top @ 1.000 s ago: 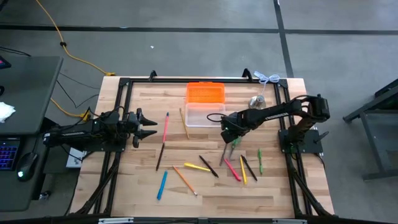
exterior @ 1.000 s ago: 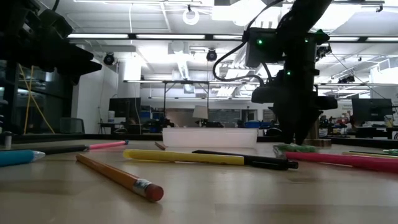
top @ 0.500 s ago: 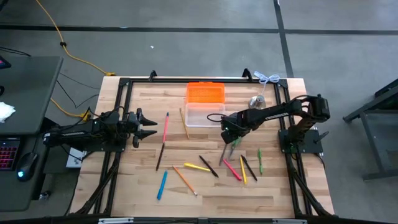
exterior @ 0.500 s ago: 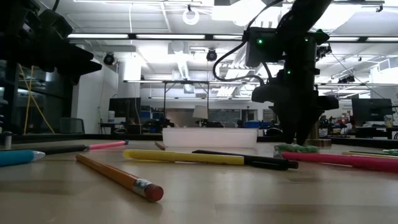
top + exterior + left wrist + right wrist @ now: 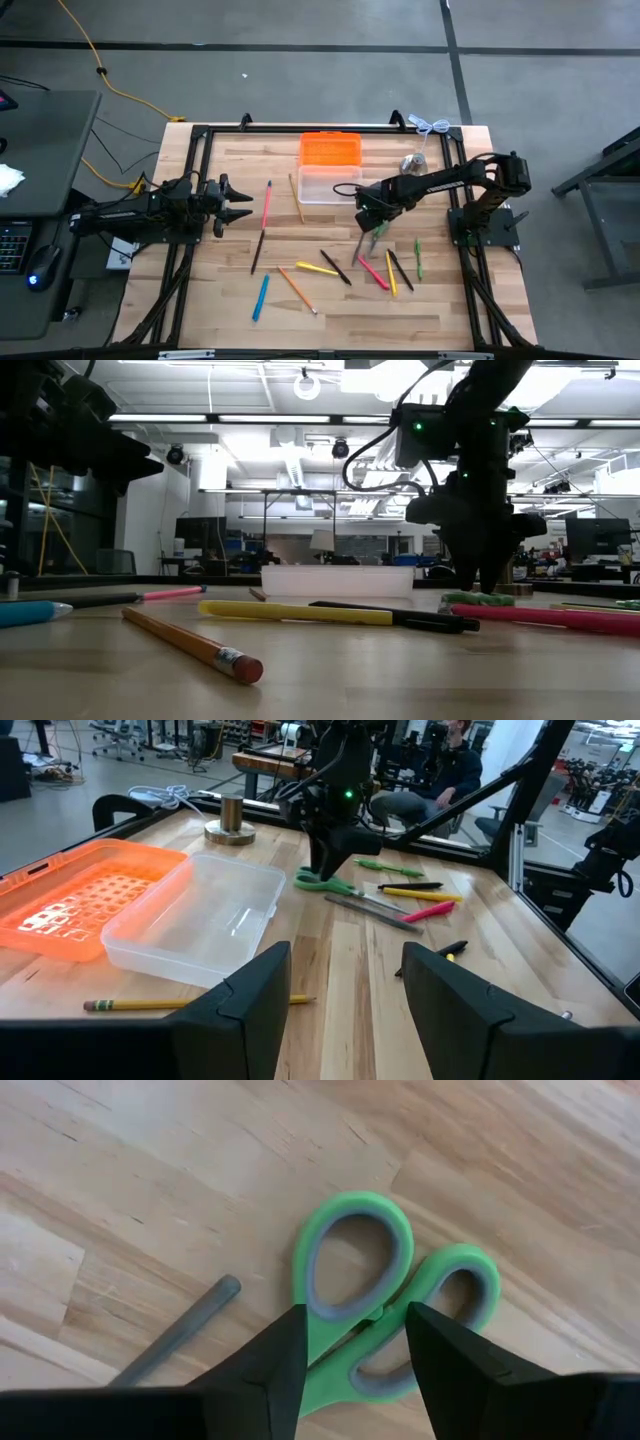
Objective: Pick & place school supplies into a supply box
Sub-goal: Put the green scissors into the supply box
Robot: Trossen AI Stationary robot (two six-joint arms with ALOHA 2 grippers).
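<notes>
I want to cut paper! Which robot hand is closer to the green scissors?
Right. The right gripper hangs just above the scissors, fingers straddling the handles. The left gripper waits across the table.

High view: straight down over whole table (image 5: 230, 300). Low view: tabletop level, facing room. Right wrist: close above scissors (image 5: 385, 1315). Left wrist: farther off, facing scissors, shared with right wrist.
</notes>
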